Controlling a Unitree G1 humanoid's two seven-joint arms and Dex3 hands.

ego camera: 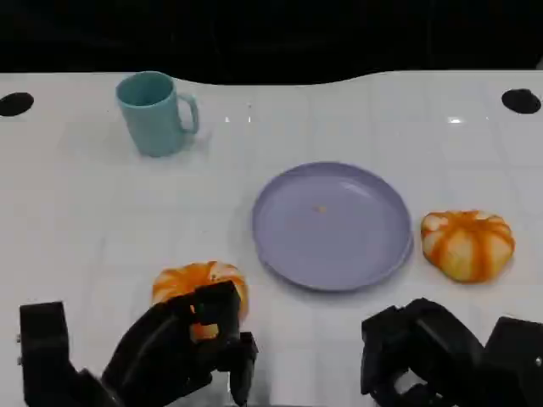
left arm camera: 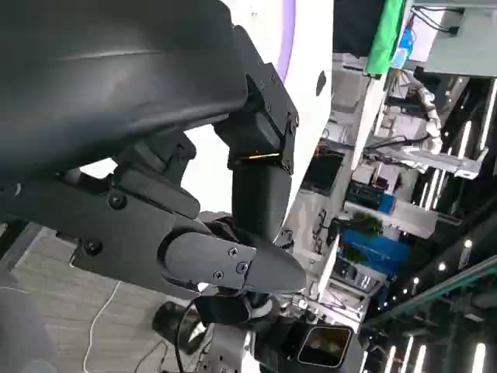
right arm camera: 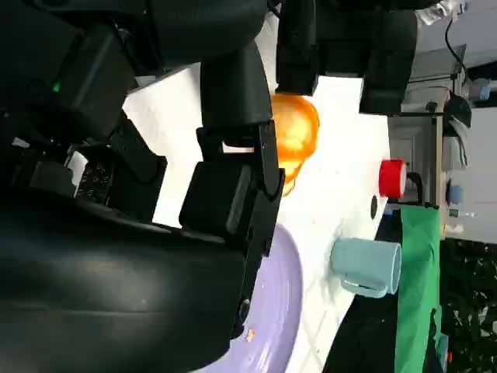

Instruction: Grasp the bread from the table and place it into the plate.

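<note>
Left hand (ego camera: 182,343) is closing around the near bread (ego camera: 200,287), seemingly not yet gripping, risking a slip short of the plate (ego camera: 333,225); right hand (ego camera: 441,352) is idling empty.

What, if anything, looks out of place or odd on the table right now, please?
Only a small orange-brown crumb lying near the middle of the purple plate. The teal mug stands upright, and both bread rolls look whole.
</note>
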